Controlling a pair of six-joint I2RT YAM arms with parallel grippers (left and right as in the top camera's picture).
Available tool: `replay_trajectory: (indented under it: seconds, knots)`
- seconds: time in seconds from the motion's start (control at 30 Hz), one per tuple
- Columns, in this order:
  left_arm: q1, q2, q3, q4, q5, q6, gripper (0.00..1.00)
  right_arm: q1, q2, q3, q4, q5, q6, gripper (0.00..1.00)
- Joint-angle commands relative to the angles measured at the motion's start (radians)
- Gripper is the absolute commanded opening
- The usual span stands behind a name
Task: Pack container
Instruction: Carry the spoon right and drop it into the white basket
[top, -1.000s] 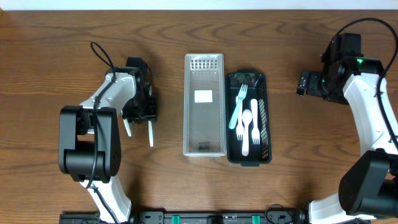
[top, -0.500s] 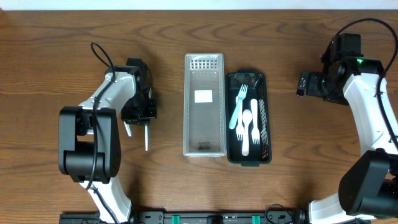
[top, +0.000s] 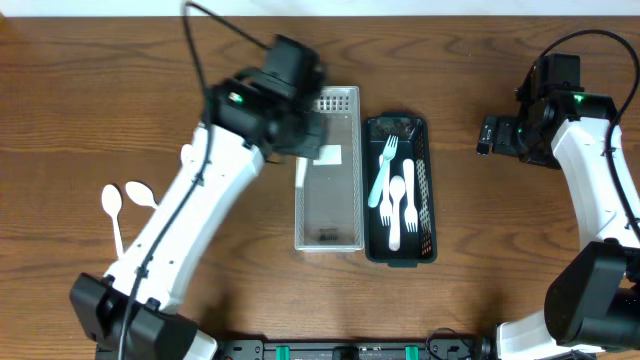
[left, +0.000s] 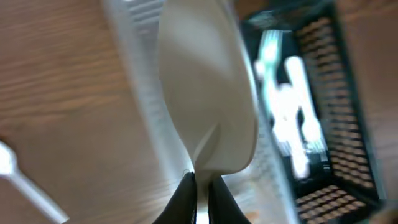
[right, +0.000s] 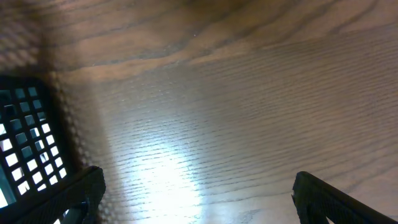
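Note:
My left gripper (left: 200, 186) is shut on the handle of a white plastic spoon (left: 208, 106), whose bowl fills the left wrist view. In the overhead view the left gripper (top: 303, 138) hangs over the far left part of the clear plastic container (top: 328, 200). To the container's right, touching it, stands a black mesh basket (top: 424, 175) holding white and pale-green forks and a spoon (top: 396, 205). Three more white spoons (top: 113, 204) lie on the table at the left. My right gripper (top: 487, 133) stands open over bare wood, right of the basket, holding nothing.
The wooden table (top: 250, 290) runs around both containers. The left arm (top: 190, 210) stretches diagonally from the near left edge to the clear container. The right wrist view shows the basket's mesh wall (right: 18, 149) at its left edge.
My left gripper closed on a spoon at the left of the table and swung right and away with it, over the clear container. Three spoons now show at the left. The right arm stayed put.

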Motion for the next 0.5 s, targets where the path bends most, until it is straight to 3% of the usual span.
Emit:
replay_trajectory:
  seconds: [0.0, 0.2, 0.4, 0.43, 0.47]
  knots:
    - [-0.054, 0.087, -0.030, 0.035, -0.008, -0.093, 0.06, -0.010, -0.006, -0.002, 0.000, 0.000, -0.019, 0.99]
    - [-0.084, 0.272, -0.037, 0.084, -0.008, -0.107, 0.06, -0.010, -0.006, -0.002, -0.001, 0.000, -0.019, 0.99]
    - [-0.080, 0.349, -0.037, 0.079, -0.009, -0.091, 0.08, -0.010, -0.006, -0.002, -0.008, 0.000, -0.019, 0.99]
    - [-0.080, 0.339, -0.032, 0.079, -0.009, -0.075, 0.17, -0.010, -0.006, -0.002, -0.008, 0.000, -0.019, 0.99]
    - [-0.078, 0.330, -0.027, 0.078, -0.010, -0.058, 0.40, -0.010, -0.006, -0.002, -0.008, 0.000, -0.019, 0.99]
